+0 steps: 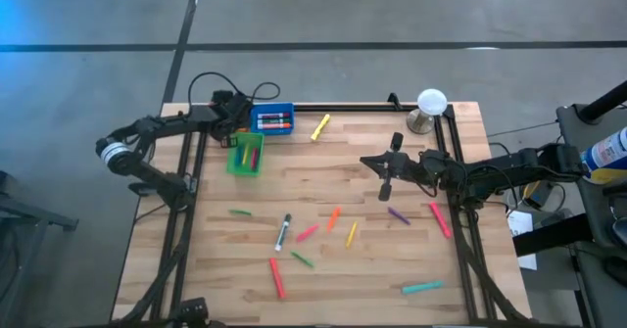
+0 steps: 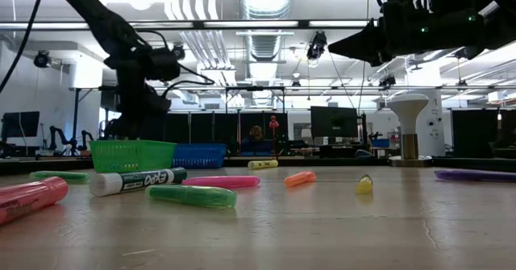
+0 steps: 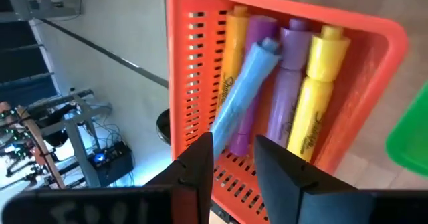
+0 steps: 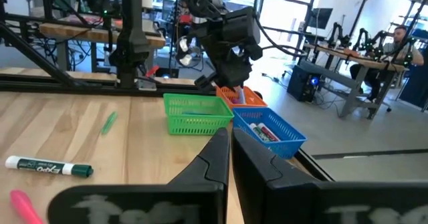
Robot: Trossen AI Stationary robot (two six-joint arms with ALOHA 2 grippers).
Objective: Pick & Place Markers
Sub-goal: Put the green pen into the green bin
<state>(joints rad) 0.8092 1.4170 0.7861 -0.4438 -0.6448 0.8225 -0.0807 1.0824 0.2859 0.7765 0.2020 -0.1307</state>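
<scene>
- Left gripper (image 3: 234, 164) hangs over the red slatted plastic bin (image 3: 194, 63) at the table's far left corner; its fingers stand parted with nothing between them.
- Light blue marker (image 3: 244, 90) lies slanted inside that bin across orange, purple and yellow ones.
- Right gripper (image 1: 385, 188) hovers above mid-table, fingers pressed together, empty.
- Loose coloured markers (image 1: 333, 218) lie scattered over the wooden table (image 1: 372, 289); some also sit in the green plastic bin (image 1: 244, 157) and the blue plastic bin (image 1: 272, 120).

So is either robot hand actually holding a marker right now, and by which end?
No. The left hand hangs open over the orange bin, above a blue marker lying inside. The right hand is shut and empty.
</scene>
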